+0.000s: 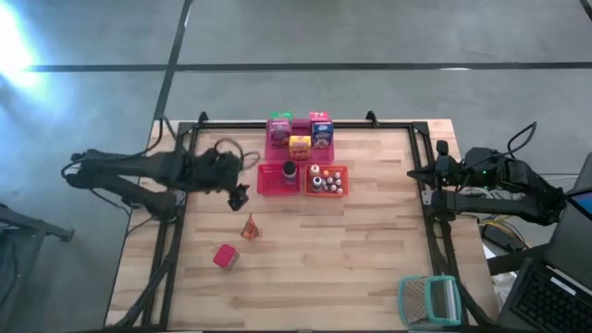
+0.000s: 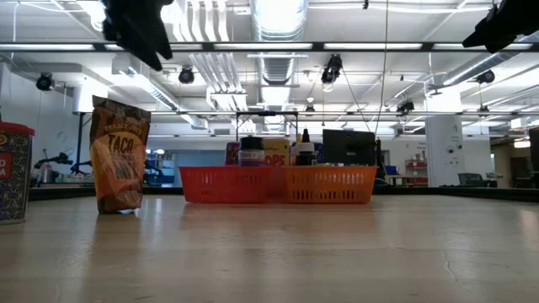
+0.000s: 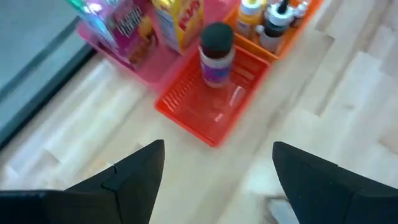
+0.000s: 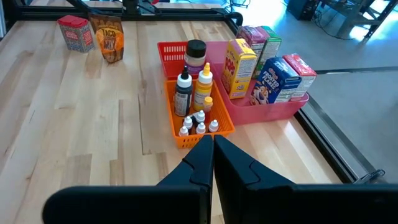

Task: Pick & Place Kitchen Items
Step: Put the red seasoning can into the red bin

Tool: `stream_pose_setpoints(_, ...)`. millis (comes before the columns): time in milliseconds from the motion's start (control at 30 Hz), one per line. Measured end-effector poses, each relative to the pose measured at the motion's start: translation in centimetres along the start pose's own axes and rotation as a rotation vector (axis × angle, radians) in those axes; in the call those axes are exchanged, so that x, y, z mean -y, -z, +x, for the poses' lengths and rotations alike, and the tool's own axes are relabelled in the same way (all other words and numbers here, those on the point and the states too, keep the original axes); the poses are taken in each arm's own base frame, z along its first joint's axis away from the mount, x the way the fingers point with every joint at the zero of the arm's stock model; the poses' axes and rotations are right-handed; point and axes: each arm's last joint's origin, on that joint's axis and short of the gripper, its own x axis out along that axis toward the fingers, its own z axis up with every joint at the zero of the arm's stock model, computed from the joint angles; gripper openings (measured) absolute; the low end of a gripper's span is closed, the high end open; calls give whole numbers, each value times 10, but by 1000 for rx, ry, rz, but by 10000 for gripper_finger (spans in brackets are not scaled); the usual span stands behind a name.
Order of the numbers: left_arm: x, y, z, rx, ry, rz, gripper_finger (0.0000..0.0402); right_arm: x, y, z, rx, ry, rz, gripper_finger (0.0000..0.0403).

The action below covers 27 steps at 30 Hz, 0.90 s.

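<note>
— Table (image 1: 351, 259) first: wooden top, black frame. What stands on it?

— Toward the far edge, a pink tray (image 1: 277, 146) with five cartons: green (image 1: 279, 123), purple, pink-red (image 1: 278, 137), blue (image 1: 321, 132), yellow (image 1: 300, 146). Touching its near side, a red basket (image 1: 270, 181) holding one dark-lidded jar (image 1: 289, 170), and beside that an orange basket (image 1: 339, 176) of small bottles (image 1: 324, 179).

— And the arms?

— Left gripper (image 1: 238, 195) hangs above the bare wood just left of the red basket, jaws spread wide, nothing between them. Right gripper (image 4: 212, 152) waits at the table's right edge, jaws pressed together, empty.

— Anything loose?

— A taco bag (image 1: 250, 227) upright nearer the front, and a red canister (image 1: 225, 256) just beyond it toward the front left. Both are well apart from the trays. A teal-framed mesh thing (image 1: 428, 301) sits at the front right corner.
</note>
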Motion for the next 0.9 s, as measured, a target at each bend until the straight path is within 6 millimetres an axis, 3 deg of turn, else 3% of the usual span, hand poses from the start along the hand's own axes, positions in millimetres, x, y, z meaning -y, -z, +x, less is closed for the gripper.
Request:
stream_pose_setpoints(333,42,42,-25,-41,65,-248,303,0,0,0,0,0,0,8)
stream_pose_setpoints(567,53,70,-39,-239,8,-386,303,0,0,0,0,0,0,8)
stream_pose_setpoints(900,80,82,-36,-402,-80,-446,303,0,0,0,0,0,0,8)
